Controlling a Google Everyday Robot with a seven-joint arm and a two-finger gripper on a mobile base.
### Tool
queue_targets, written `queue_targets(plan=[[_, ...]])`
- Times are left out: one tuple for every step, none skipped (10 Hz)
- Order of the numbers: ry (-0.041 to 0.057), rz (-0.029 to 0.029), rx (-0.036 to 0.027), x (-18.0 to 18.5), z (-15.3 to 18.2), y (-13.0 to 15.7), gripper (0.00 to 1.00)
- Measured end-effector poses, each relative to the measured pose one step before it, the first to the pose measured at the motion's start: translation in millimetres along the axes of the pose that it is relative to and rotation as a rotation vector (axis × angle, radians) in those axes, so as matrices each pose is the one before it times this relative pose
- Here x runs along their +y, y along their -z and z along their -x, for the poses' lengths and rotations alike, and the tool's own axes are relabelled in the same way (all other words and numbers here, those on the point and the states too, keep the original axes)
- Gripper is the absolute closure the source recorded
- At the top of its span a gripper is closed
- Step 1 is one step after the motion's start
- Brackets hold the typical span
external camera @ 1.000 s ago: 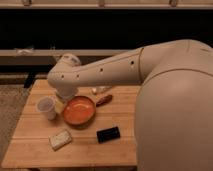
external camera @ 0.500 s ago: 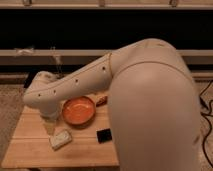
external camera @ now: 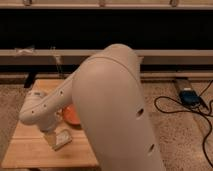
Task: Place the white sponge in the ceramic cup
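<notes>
Gripper (external camera: 51,138) position: low over the front left part of the wooden table (external camera: 30,154), below the bent wrist, at the left edge of the white sponge (external camera: 63,138). Whether it touches the sponge cannot be determined. Jaw condition: spread wide, nothing held.

The white sponge lies flat on the table, just in front of the orange dish (external camera: 71,117), of which only a sliver shows past the arm (external camera: 112,115). The ceramic cup is not visible, as the arm covers most of the table.

Hazards from this state (assessment):
1. Missed grasp. The gripper appears offset to one side of the sponge rather than centred over it. Closing from here may pinch one corner only, or push the pad aside.
2. Drop in transit. A soft, thin pad held by an edge can fold and slip out during the lift.
3. Collision. The orange dish sits close behind the sponge, so a wide swing of the wrist may strike or shift it.
4. Failed insertion. A flat pad may bridge the rim of a narrow cup, or tip the cup if pressed down off-centre
</notes>
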Motion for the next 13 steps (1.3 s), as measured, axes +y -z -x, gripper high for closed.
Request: queue_targets(plan=[[-0.01705, -0.00496, 0.00496, -0.9, -1.2, -7.79, 0.2], [-0.01519, 0.00074, 0.00066, -0.41, -0.74, -7.4, 0.2], [-0.00511, 0.00215, 0.00174, 0.7, 0.5, -6.71, 0.2], [0.00423, 0.00596, 0.00261, 3.19, 2.24, -7.82, 0.2], [0.00466, 0.00522, 0.00178, 2.41, 1.77, -4.19, 0.2], [0.01129, 0.00844, 0.00432, 2.16, 0.77, -4.99, 0.2], [0.01029, 0.01065, 0.00453, 2.07, 0.14, -4.42, 0.2], [0.01329, 0.01223, 0.00422, 2.98, 1.44, -4.57, 0.2], [0.01068, 0.00628, 0.00511, 2.61, 1.78, -3.54, 0.2], [0.00685, 0.00258, 0.00336, 2.12, 1.6, -2.22, 0.2], [0.00584, 0.00056, 0.00201, 1.22, 1.04, -1.99, 0.2], [0.00653, -0.00158, -0.00004, 0.0, 0.99, -1.18, 0.23], [0.00558, -0.00091, -0.00125, -0.17, 0.98, -0.31, 0.31]])
